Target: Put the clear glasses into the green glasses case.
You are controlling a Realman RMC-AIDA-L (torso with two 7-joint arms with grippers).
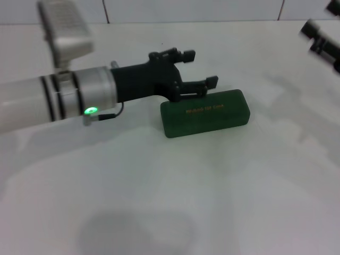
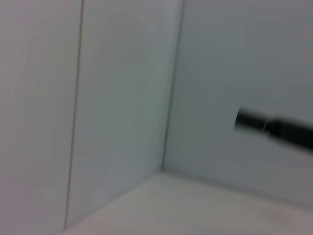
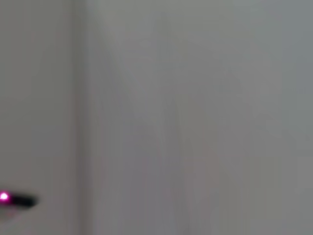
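- The white table [image 1: 175,202] fills most of the head view, with a tiled wall [image 1: 191,9] along the top edge.
- The left arm [image 1: 58,98] reaches in from the left edge at mid-height, a green light glowing on its silver wrist.
- The green glasses case [image 1: 206,112] lies shut on the table just right of centre, gold lettering on its lid, long side running left to right.
- The left gripper [image 1: 201,68] hangs just above the case's upper left edge, its black fingers [image 1: 211,82] spread wide with nothing between them.
- The right gripper [image 1: 322,38] shows blurred at the upper right corner, well apart from the case; its fingers are spread.
- The clear glasses cannot be made out in any view.
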